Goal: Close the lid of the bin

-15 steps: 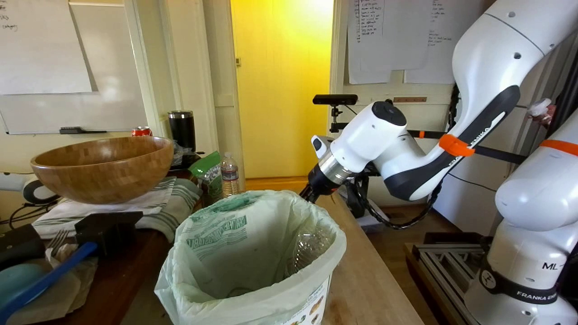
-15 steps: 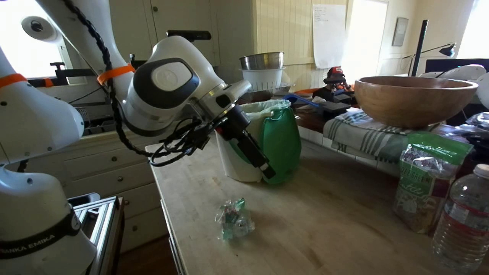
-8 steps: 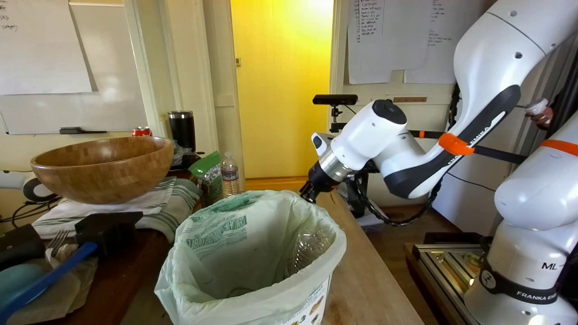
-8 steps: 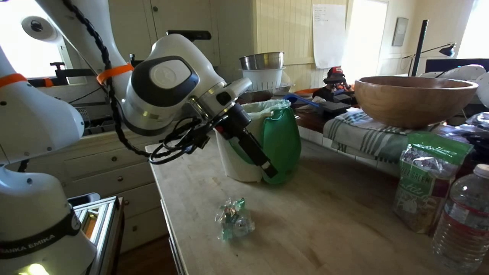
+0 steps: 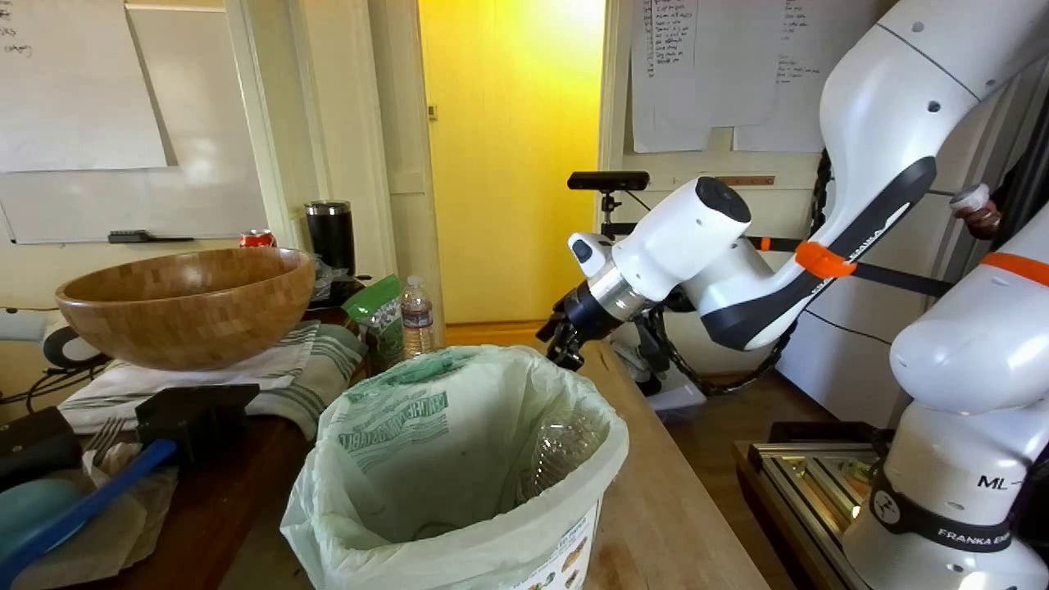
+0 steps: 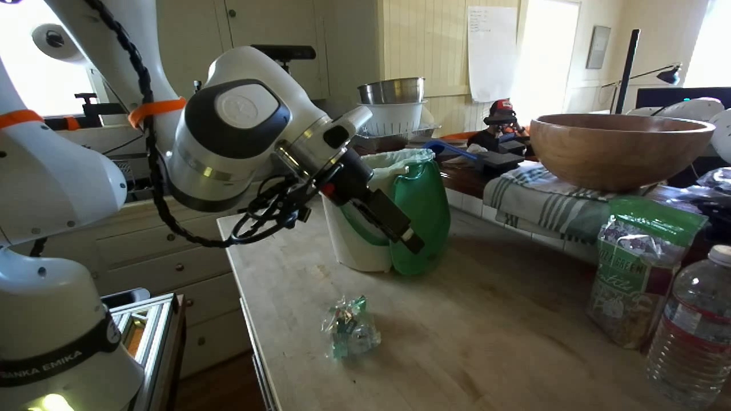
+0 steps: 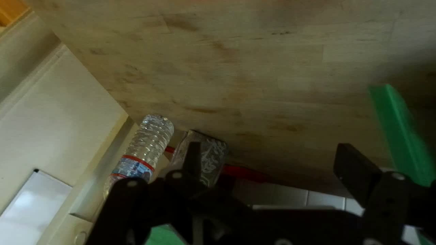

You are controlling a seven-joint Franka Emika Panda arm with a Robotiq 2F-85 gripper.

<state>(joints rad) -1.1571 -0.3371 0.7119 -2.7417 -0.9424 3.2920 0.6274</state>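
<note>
Lid (image 6: 421, 222) hung down the outside of the white bin (image 6: 357, 251), glossy green and nearly upright, while the bin's mouth gaped, its pale-green liner (image 5: 492, 393) in plain sight with clear plastic (image 5: 565, 451) inside. From where I stood, the gripper (image 7: 269, 153) sloped down above the wooden counter (image 6: 485, 331) near the lid, jaws released and spread wide; whether it touched the green I couldn't tell. A crumpled wrapper (image 6: 351, 331) lay apart on the wood.

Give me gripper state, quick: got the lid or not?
Gripper: open, holding nothing; the lid is not in its grip.
</note>
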